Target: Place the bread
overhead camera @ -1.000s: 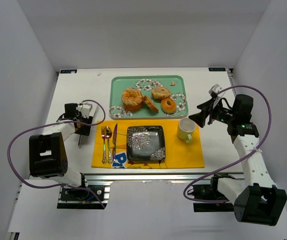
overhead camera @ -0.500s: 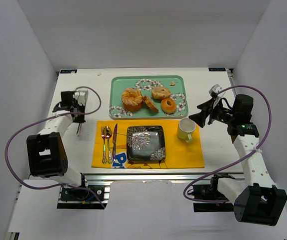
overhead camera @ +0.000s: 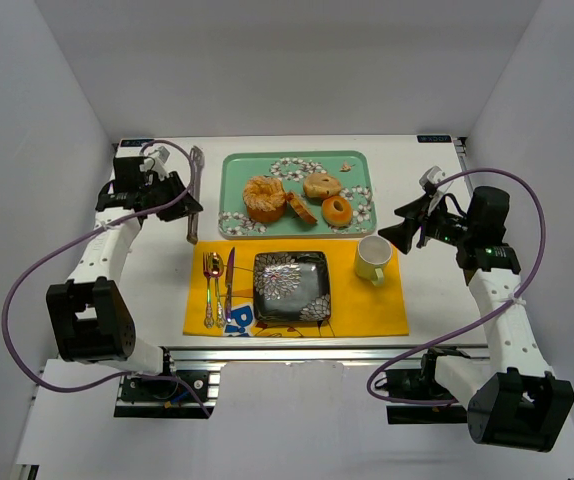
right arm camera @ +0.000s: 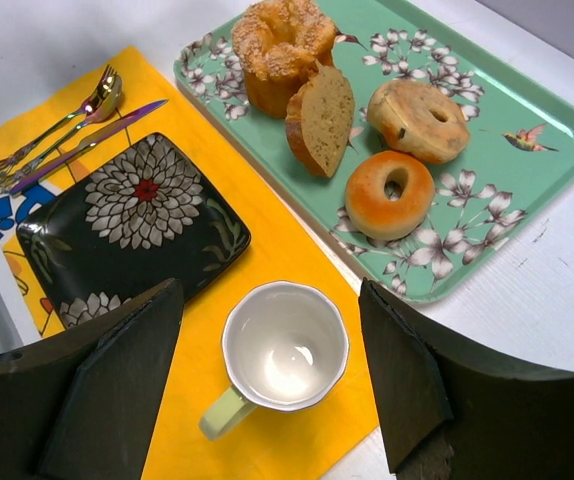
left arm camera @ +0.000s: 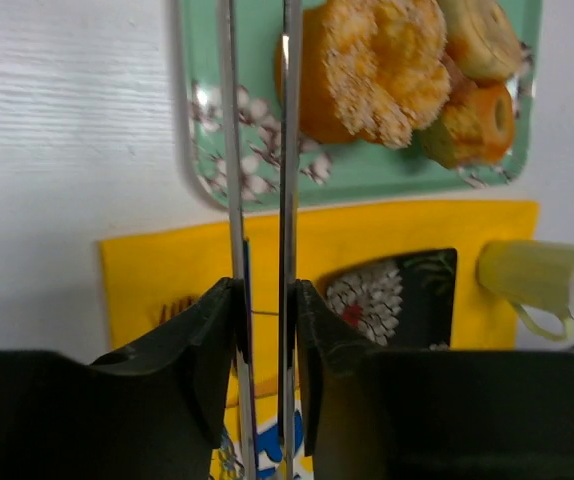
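Several breads lie on the green floral tray (overhead camera: 229, 165): a sugared round bun (overhead camera: 264, 197), a slice (overhead camera: 301, 208), a pale bagel (overhead camera: 322, 185) and an orange ring (overhead camera: 337, 210). A black floral plate (overhead camera: 292, 285) sits on the yellow mat. My left gripper (overhead camera: 183, 203) is shut on metal tongs (overhead camera: 195, 180), held just left of the tray. In the left wrist view the two tong arms (left arm camera: 229, 150) run past the bun (left arm camera: 377, 65), clamped at my gripper (left arm camera: 264, 300). My right gripper (overhead camera: 402, 232) hangs open and empty over the cup (right arm camera: 285, 345).
The yellow mat (overhead camera: 367, 305) also holds a fork, spoon and knife (overhead camera: 217, 285) left of the plate and the pale green cup (overhead camera: 372, 258) at its right. White walls close the table on three sides.
My left arm has lifted the tongs from beside the mat and swung them back toward the tray's left edge. The right arm has not moved.
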